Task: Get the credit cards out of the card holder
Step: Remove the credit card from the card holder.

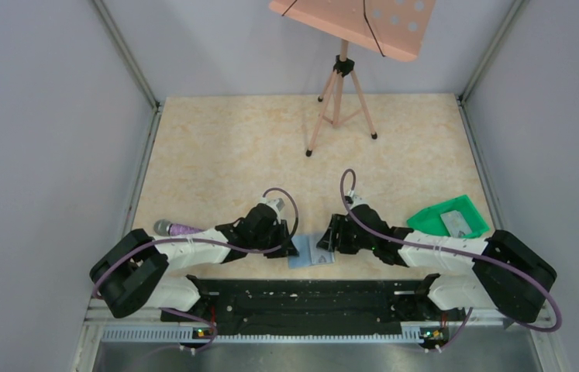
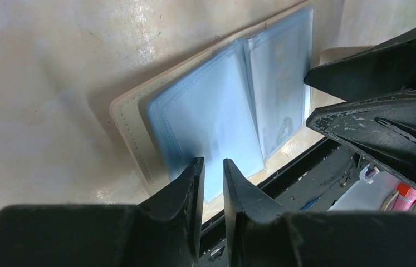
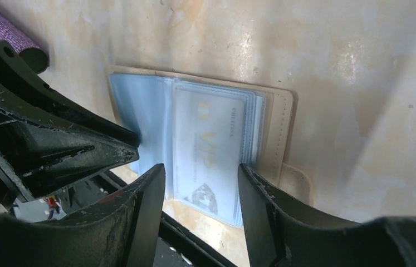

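The card holder (image 1: 311, 259) is showing only partly from above, lying open at the 6 o'clock edge of the table (image 1: 232, 155), long axis running 9 to 3. The left gripper (image 2: 210, 183) is nearly clenched over its 9 o'clock panel; any pinch is unclear. The right gripper (image 3: 201, 189) is spread, straddling a credit card (image 3: 211, 147) sleeved inside.

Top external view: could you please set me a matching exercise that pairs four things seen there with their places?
Things:
1. card holder
2. green tray
3. purple microphone
4. music stand

Places:
A. far side, centre
B. near side, on the left
C. near side, centre
D. near side, on the right

Pairs: 1-C, 2-D, 3-B, 4-A
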`<move>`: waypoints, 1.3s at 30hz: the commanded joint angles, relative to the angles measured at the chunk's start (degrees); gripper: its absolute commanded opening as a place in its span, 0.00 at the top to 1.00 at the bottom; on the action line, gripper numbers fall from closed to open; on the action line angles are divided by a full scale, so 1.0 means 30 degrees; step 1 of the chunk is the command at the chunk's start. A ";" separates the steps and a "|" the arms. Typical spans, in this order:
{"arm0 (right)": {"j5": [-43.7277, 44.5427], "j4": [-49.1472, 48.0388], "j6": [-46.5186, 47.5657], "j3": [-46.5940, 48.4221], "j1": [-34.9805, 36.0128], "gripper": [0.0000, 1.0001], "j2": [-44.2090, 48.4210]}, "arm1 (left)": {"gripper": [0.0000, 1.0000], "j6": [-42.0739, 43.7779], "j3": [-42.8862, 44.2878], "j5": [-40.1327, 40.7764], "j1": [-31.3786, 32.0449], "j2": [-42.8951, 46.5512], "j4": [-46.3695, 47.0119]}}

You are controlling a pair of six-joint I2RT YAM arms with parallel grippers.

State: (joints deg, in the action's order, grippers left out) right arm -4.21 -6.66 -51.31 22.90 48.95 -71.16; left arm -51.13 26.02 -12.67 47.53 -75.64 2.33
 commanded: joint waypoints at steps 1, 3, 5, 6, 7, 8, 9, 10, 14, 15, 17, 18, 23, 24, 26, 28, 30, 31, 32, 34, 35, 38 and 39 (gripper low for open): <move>-0.0177 -0.0985 -0.0182 -0.0001 -0.0114 0.49 -0.0426 | 0.75 -0.0043 -0.0299 0.0253 0.0153 0.0339 0.0064; -0.0385 -0.1178 -0.0231 0.0048 -0.0110 0.49 -0.0599 | 0.75 0.0004 -0.0242 0.0467 0.0153 0.0451 -0.0163; -0.0641 -0.1524 -0.0288 0.0092 -0.0113 0.49 -0.0753 | 0.75 0.0109 -0.0185 0.0579 0.0153 0.0509 -0.0300; -0.0801 -0.1776 -0.0346 0.0068 -0.0111 0.49 -0.0778 | 0.75 0.0118 -0.0156 0.0614 0.0153 0.0470 -0.0336; -0.0979 -0.2071 -0.0470 0.0010 -0.0115 0.49 -0.0804 | 0.75 0.0116 -0.0135 0.0578 0.0153 0.0421 -0.0311; -0.1155 -0.2471 -0.0562 -0.0063 -0.0115 0.49 -0.0756 | 0.75 0.0112 -0.0106 0.0518 0.0153 0.0368 -0.0293; -0.1345 -0.2846 -0.0731 -0.0196 -0.0115 0.49 -0.0731 | 0.75 0.0108 -0.0092 0.0478 0.0153 0.0335 -0.0283; -0.1508 -0.3285 -0.0910 -0.0305 -0.0093 0.49 -0.0706 | 0.75 0.0111 -0.0090 0.0458 0.0153 0.0335 -0.0279; -0.2034 -0.4558 -0.1494 -0.0757 -0.0110 0.49 -0.0607 | 0.75 0.0083 -0.0104 0.0547 0.0153 0.0426 -0.0302; -0.2114 -0.4799 -0.1650 -0.0931 -0.0111 0.49 -0.0548 | 0.75 0.0082 -0.0069 0.0492 0.0157 0.0441 -0.0307; -0.2196 -0.5122 -0.1852 -0.1102 -0.0115 0.49 -0.0421 | 0.75 0.0082 -0.0082 0.0531 0.0154 0.0428 -0.0320; -0.2200 -0.5144 -0.1878 -0.1132 -0.0093 0.49 -0.0312 | 0.75 0.0082 -0.0089 0.0556 0.0153 0.0429 -0.0312; -0.1358 -0.3643 -0.1459 -0.0894 -0.0110 0.49 0.0493 | 0.75 0.0218 0.0247 0.0835 0.0153 0.0856 -0.1169; -0.1114 -0.3165 -0.1216 -0.0758 -0.0092 0.49 0.0677 | 0.75 0.0275 0.0410 0.0995 0.0153 0.1037 -0.1536; -0.0712 -0.2560 -0.0968 -0.0662 -0.0110 0.48 0.0991 | 0.75 0.0368 0.0856 0.1119 0.0153 0.1520 -0.2254; -0.0397 -0.2215 -0.0794 -0.0655 -0.0113 0.48 0.1191 | 0.74 0.0498 0.1351 0.1251 0.0153 0.2069 -0.2812; -0.0217 -0.1870 -0.0593 -0.0613 -0.0112 0.48 0.1191 | 0.72 0.0559 0.1725 0.1240 0.0153 0.2415 -0.3017; -0.0118 -0.1665 -0.0526 -0.0624 -0.0100 0.48 0.1153 | 0.72 0.0577 0.1888 0.1143 0.0153 0.2477 -0.3034; 0.0008 -0.1501 -0.0441 -0.0633 -0.0095 0.48 0.1122 | 0.72 0.0580 0.2055 0.0988 0.0153 0.2437 -0.2970; 0.0152 -0.1395 -0.0403 -0.0812 -0.0115 0.48 0.1150 | 0.72 0.0554 0.2229 0.0624 0.0153 0.2217 -0.2654; 0.0169 -0.1514 -0.0455 -0.0957 -0.0115 0.48 0.1159 | 0.72 0.0566 0.2320 0.0484 0.0153 0.2017 -0.2508; 0.0171 -0.1797 -0.0525 -0.1250 -0.0089 0.48 0.1060 | 0.72 0.0694 0.2335 0.0288 0.0153 0.1337 -0.2128; 0.0150 -0.1755 -0.0496 -0.1246 -0.0105 0.48 0.0979 | 0.72 0.0722 0.2261 0.0284 0.0153 0.1156 -0.2014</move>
State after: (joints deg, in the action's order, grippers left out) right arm -5.04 -11.00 -53.95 19.46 48.95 -68.64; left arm -50.22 31.66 -10.92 47.75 -70.30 -5.78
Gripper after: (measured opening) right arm 0.517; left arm 0.282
